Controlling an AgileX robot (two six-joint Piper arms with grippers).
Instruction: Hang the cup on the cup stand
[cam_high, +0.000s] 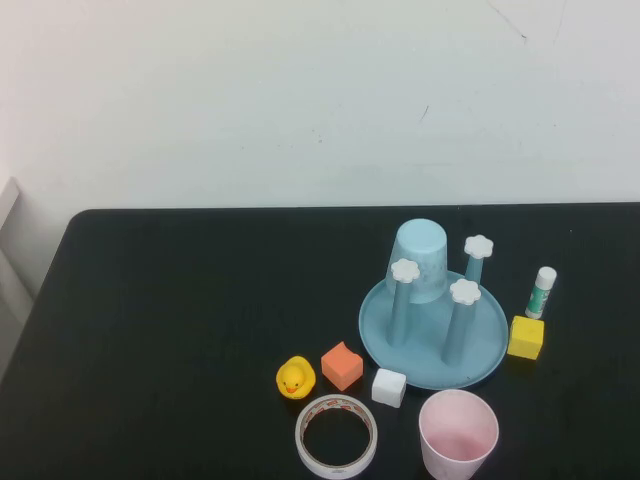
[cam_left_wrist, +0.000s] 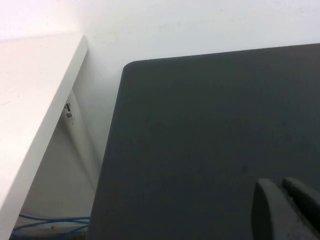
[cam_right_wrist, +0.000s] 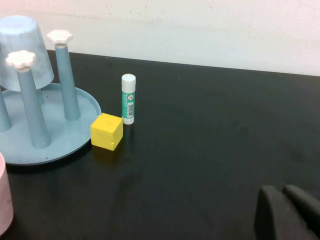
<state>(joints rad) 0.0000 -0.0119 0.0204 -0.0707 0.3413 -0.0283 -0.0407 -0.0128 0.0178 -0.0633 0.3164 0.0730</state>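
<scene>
Both pincers are closed and empty: left pincer (cam_left_wrist: 284, 200) over bare tabletop (cam_high: 180, 300), right pincer (cam_right_wrist: 285, 205) well apart from the cup stand (cam_high: 434, 330). Pink cup (cam_high: 458, 434) stands upright at the stand's 6 o'clock; white cube (cam_high: 389, 387) lies at 7, tape roll (cam_high: 337, 436) beside it.

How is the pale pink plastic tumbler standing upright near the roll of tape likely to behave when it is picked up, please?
The pale pink plastic tumbler looks thin-walled and empty, so it is probably light and may flex if squeezed. Its smooth tapered sides could slip. Standing upright on its narrower base, it might tip if nudged near the rim. Both shut hands, left and right, are away from it.
</scene>
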